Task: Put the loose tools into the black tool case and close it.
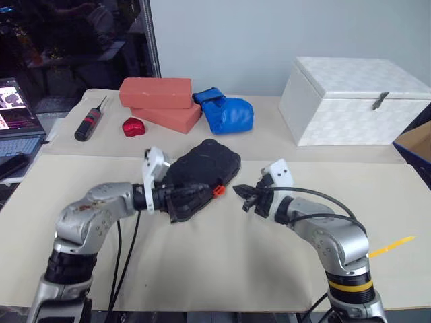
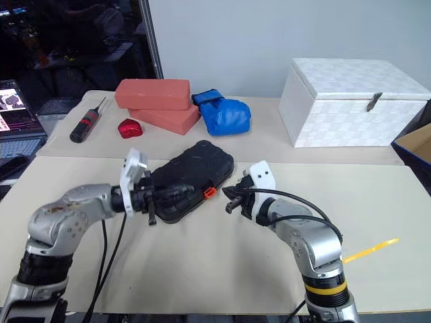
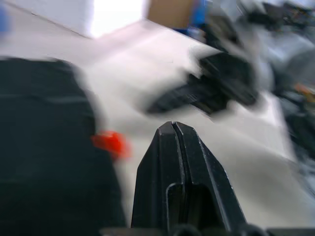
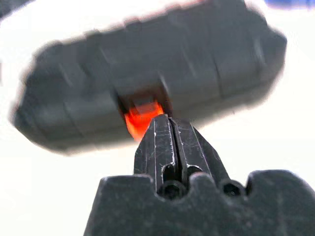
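I see the flat black plastic tool case (image 1: 202, 169) lying closed in the middle of the tan table (image 1: 215, 262), its orange latch (image 1: 218, 190) on the near right edge. My left gripper (image 1: 201, 195) is pinched tight and empty, right over the case's near end. My right gripper (image 1: 241, 194) is pinched tight too, empty, just right of the latch.

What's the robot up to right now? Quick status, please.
Both grippers shut, empty: left gripper, right gripper. Tool case closed on table, orange latch between them. Nothing in the way.
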You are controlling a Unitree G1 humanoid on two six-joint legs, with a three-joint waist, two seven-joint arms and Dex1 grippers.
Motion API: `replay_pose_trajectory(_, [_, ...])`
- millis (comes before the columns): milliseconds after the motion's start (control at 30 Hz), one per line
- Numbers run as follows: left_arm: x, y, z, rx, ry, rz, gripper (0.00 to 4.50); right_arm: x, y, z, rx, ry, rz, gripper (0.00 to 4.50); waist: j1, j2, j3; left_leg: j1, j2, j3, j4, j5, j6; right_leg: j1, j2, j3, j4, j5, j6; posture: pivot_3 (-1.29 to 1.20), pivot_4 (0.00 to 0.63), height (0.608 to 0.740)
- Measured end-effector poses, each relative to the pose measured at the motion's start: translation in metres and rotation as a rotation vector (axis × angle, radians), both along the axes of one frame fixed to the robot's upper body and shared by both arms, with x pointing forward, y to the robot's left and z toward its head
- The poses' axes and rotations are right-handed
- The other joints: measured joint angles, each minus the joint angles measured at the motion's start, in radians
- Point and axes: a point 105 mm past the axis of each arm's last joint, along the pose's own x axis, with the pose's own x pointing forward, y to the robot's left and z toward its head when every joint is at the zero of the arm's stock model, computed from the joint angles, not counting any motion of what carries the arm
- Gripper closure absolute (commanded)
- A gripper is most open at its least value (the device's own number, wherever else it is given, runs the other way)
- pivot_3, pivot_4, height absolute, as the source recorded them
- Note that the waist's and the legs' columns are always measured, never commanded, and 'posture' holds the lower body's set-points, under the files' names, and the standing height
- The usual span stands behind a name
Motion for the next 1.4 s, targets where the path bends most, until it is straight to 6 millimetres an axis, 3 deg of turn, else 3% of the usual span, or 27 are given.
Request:
replay_pose_trajectory(167, [0.025, 0.016, -0.029, 0.217, 0.016, 0.122, 4.5, 0.001, 0.013, -0.014, -0.043, 0.043, 0.031, 4.44, 0.002, 0.0, 0.0, 0.001, -0.001, -0.002, 0.0, 0.0, 0.0, 0.0, 0.0, 0.0, 0.0, 0.0, -0.001, 0.0, 0.15, 0.736])
replay_pose_trajectory(800, [0.027, 0.012, -0.033, 0.361, -0.056, 0.048, 4.5, 0.014, 0.042, -0.027, -0.032, 0.081, 0.027, 4.44, 0.003, 0.0, 0.0, 0.004, -0.001, -0.002, 0.002, 0.0, 0.0, 0.005, 0.0, 0.0, 0.002, 0.0, -0.001, 0.0, 0.15, 0.736])
replay_pose_trajectory(1400, [0.026, 0.01, -0.037, 0.358, -0.054, 0.032, 4.5, 0.019, 0.038, -0.027, -0.065, 0.06, -0.012, 4.44, 0.004, 0.0, 0.0, 0.011, -0.001, -0.002, 0.002, 0.0, 0.0, 0.012, 0.0, 0.0, 0.001, -0.001, -0.007, 0.0, 0.15, 0.736])
